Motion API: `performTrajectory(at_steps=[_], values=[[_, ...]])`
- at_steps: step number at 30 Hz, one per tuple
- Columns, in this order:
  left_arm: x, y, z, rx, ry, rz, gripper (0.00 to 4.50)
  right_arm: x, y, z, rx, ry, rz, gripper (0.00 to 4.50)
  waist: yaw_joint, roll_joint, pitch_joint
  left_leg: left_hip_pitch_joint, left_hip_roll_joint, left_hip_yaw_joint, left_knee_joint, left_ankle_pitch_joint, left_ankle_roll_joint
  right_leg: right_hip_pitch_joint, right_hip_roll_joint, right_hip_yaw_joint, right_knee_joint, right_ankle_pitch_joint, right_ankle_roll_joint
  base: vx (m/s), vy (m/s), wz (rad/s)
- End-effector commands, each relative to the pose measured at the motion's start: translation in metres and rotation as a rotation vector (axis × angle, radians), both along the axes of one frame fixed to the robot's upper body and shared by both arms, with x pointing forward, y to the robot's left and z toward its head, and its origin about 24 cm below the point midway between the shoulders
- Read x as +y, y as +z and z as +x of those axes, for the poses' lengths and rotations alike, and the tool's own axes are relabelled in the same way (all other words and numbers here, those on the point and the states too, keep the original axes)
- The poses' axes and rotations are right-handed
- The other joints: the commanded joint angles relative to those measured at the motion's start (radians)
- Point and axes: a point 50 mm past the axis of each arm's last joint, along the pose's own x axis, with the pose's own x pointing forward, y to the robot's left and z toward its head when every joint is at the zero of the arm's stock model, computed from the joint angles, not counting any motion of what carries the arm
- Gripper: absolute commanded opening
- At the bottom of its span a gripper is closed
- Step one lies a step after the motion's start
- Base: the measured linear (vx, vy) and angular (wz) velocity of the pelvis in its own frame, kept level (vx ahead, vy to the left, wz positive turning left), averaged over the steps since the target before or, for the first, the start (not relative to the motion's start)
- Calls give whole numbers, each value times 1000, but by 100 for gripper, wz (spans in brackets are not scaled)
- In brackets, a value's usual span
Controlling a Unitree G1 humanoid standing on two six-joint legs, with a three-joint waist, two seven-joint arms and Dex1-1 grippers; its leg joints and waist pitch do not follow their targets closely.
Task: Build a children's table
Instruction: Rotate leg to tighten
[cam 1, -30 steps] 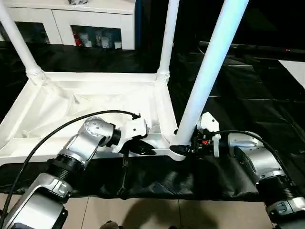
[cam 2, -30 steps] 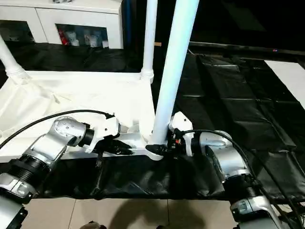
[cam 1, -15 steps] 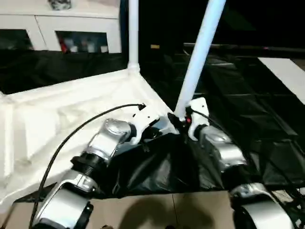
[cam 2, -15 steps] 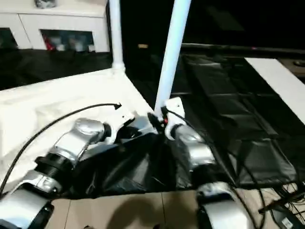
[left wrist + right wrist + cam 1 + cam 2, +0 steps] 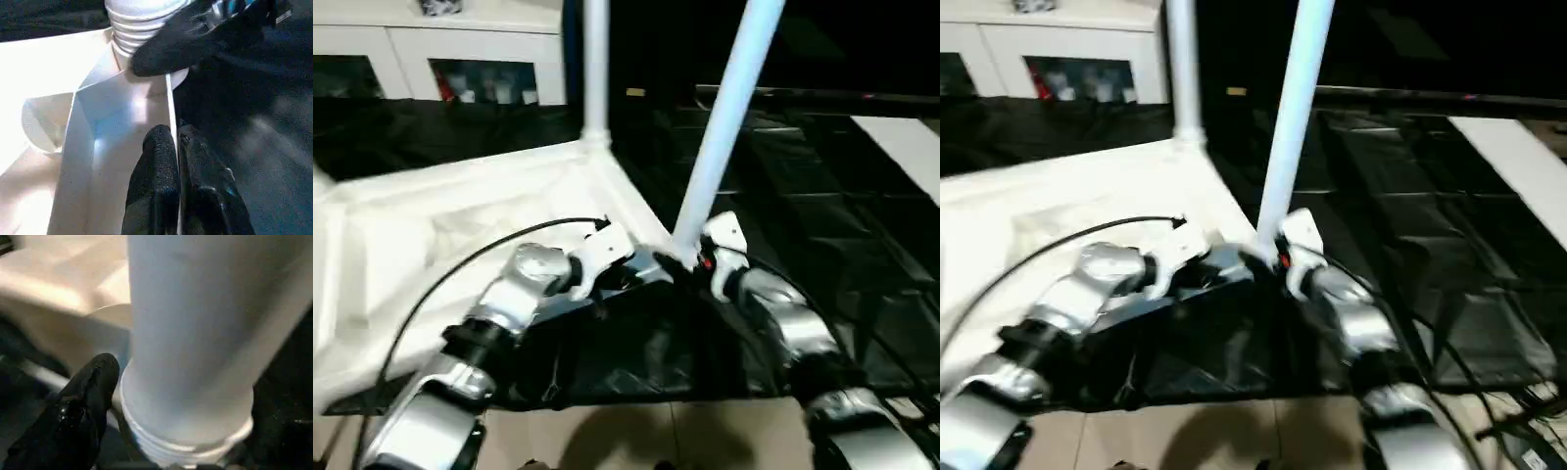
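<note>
We have the children's table (image 5: 460, 206) lying upside down on black sheeting (image 5: 822, 225), two legs standing in their sockets in view — other corners out of frame. Our left gripper (image 5: 176, 161) pinches the rim; whether the right gripper (image 5: 690, 262), at the near leg (image 5: 724, 127) (ribbed base), grips it we cannot tell. A white cabinet (image 5: 440, 59) stands behind.

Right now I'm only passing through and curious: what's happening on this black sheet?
A humanoid robot is assembling a white children's table, which lies upside down. The left gripper is shut on the thin rim of the tabletop near a corner. The right gripper is at the base of the near leg, which stands in that corner socket. Another leg already stands at the far corner.
</note>
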Motion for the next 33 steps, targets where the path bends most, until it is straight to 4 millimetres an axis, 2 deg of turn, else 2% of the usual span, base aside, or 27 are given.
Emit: performTrajectory(at_steps=[1,3,4,6,7,11,12,15,20,23,24,26,27,29,30,33], values=[[-14,9,-7,-10,-130,-83,0,6,3,-10,3,166,0,373,3,5,-69,8,35,-5,-67,-255,61,51,-62,61,-66,-262,-191,0,0,0],[-10,10,-9,13,-158,-95,0,1,4,-16,25,235,3,373,12,7,-73,9,35,-2,-64,-196,77,55,-61,63,-50,-172,-222,0,0,0],[-9,11,-9,19,-169,-97,0,-1,5,-18,34,259,3,373,12,6,-73,7,35,-2,-65,-186,80,57,-60,62,-49,-157,-228,0,0,0],[-5,12,-11,41,-200,-102,0,-6,6,-24,58,331,-2,373,16,10,-72,11,36,0,-64,-186,85,57,-60,63,-50,-149,-241,0,0,0],[-5,12,-11,44,-206,-103,0,-7,6,-25,62,345,-3,349,17,9,-71,11,36,0,-65,-193,85,58,-60,62,-51,-160,-239,0,0,0],[1,13,-12,71,-253,-102,0,-12,9,-33,98,450,-13,329,29,10,-65,16,37,3,-68,-248,64,54,-61,62,-64,-273,-212,0,0,0],[2,13,-12,82,-267,-102,0,-12,10,-34,105,470,-11,317,32,11,-64,20,38,2,-68,-270,49,50,-62,62,-69,-315,-198,0,0,0],[3,13,-12,89,-276,-96,0,-12,11,-35,119,490,-8,288,35,13,-65,19,38,0,-71,-279,35,49,-61,63,-68,-323,-193,0,0,0],[8,7,-10,92,-237,-33,0,-9,8,-37,148,476,16,277,34,12,-66,17,38,-2,-71,-278,29,51,-60,64,-65,-305,-193,0,0,0],[8,1,-3,75,-123,-5,0,-5,0,-26,145,292,25,276,32,12,-65,19,36,-1,-70,-280,24,46,-61,65,-67,-311,-194,0,0,0],[3,1,2,64,-52,-31,0,-4,-6,-17,137,158,0,276,26,9,-63,17,31,-3,-70,-288,5,46,-63,63,-70,-364,-180,0,0,0],[1,1,3,62,-37,-38,0,-4,-7,-15,135,126,-6,275,23,9,-61,22,28,-4,-68,-318,-3,42,-64,60,-80,-444,-155,0,0,0],[-7,2,5,56,-4,-48,0,-2,-11,-8,138,10,3,275,20,8,-61,22,32,-7,-69,-323,-6,41,-67,61,-82,-463,-147,0,0,0],[-12,2,6,50,17,-53,0,1,-13,-5,143,-49,15,275,15,9,-60,21,30,-9,-70,-334,-8,41,-65,58,-84,-476,-139,0,0,0],[-17,2,8,46,36,-59,0,4,-14,-2,147,-102,22,274,7,10,-60,22,30,-9,-69,-346,-8,38,-64,59,-87,-481,-134,0,0,0],[-38,1,12,23,111,-79,0,22,-19,8,147,-254,10,274,-3,11,-62,20,26,-9,-68,-344,-9,38,-62,59,-87,-481,-132,0,0,0]])
